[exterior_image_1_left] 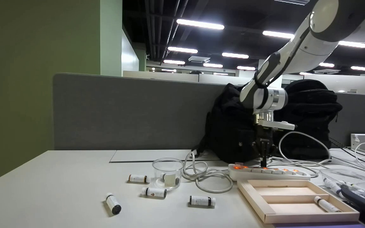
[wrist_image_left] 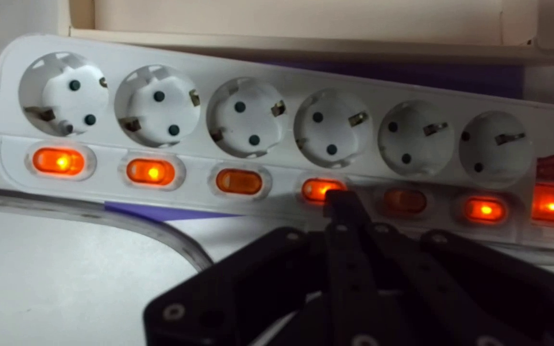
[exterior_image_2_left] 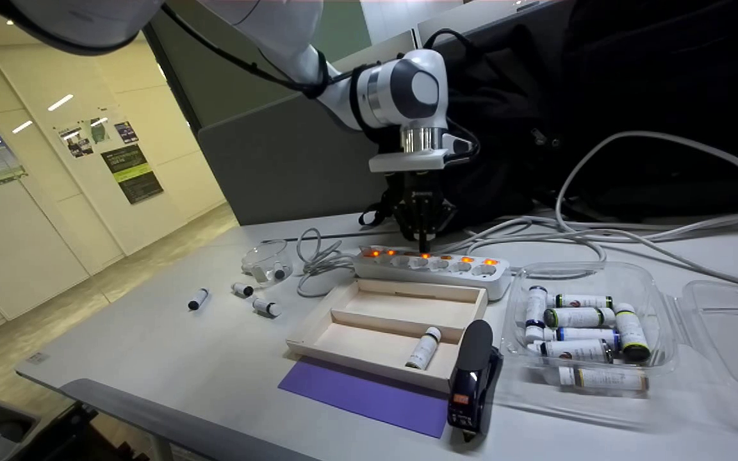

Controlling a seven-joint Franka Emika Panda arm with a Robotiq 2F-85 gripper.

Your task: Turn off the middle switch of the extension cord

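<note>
The extension cord is a long white power strip (exterior_image_1_left: pixel 265 174) on the table; it also shows in an exterior view (exterior_image_2_left: pixel 417 275) and in the wrist view (wrist_image_left: pixel 290 127). My gripper (wrist_image_left: pixel 345 204) is shut and empty, pointing down; it also shows in both exterior views (exterior_image_1_left: pixel 263 163) (exterior_image_2_left: pixel 423 244). Its tips cover the right end of a lit orange switch (wrist_image_left: pixel 316 189) near the middle of the row. I cannot tell if they touch it. The switches on either side of it, an orange one (wrist_image_left: pixel 239 181) and a shadowed one (wrist_image_left: pixel 405 201), are unlit. A larger red switch (wrist_image_left: pixel 552 204) at the right end is lit.
A pale wooden frame (exterior_image_2_left: pixel 343 298) lies close beside the strip. White cable loops (exterior_image_1_left: pixel 214 172) lie at one end. Black backpacks (exterior_image_1_left: pixel 233 126) stand behind. A clear tub (exterior_image_2_left: pixel 654 307) of bottles, a black stapler-like tool (exterior_image_2_left: pixel 471 371), a clear cup (exterior_image_1_left: pixel 168 164) and loose bottles are around.
</note>
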